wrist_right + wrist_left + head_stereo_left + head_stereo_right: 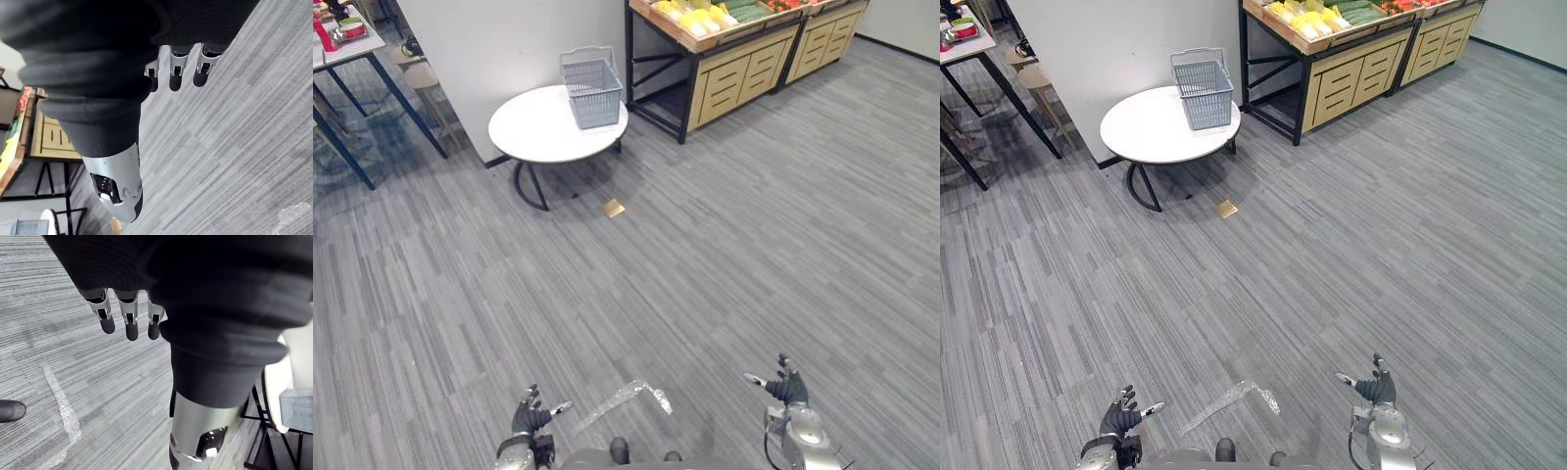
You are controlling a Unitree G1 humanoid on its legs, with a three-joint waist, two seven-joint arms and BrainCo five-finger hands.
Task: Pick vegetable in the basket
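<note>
Step in hand: approach. No pick has started.

Left robot hand [530, 419] hangs low over bare floor, fingers [128, 323] straight and relaxed, nothing in it. Right robot hand [787, 389] is the same: fingers [177, 73] loose, thumb out, empty.

Basket [592, 90]: grey plastic, upright, looks empty. It sits at the far edge of the round worktop [533, 132], far ahead of the left robot hand and well out of reach.

Vegetables [697, 20]: a yellow pile with green and red ones next to it, on the wooden worktop [744, 59] with drawers. That's far ahead of the right robot hand, further out than the basket and just beside the round worktop. Can't tell what kinds they are from here.

Floor ahead: small tan tile [613, 208] short of the round worktop, and a clear strip [625, 397] between the two robot hands. Neither looks like an obstacle.

Next move, as I read it:
- walk forward to close the gap, nothing is reachable from this stance
- stop facing the corner where the two worktops meet, so one robot hand reaches the produce and the basket is within range
- keep both robot hands spread until they're over the pile, then close on one vegetable
- carry it across and release over the basket mouth, clear of the raised handle
</note>
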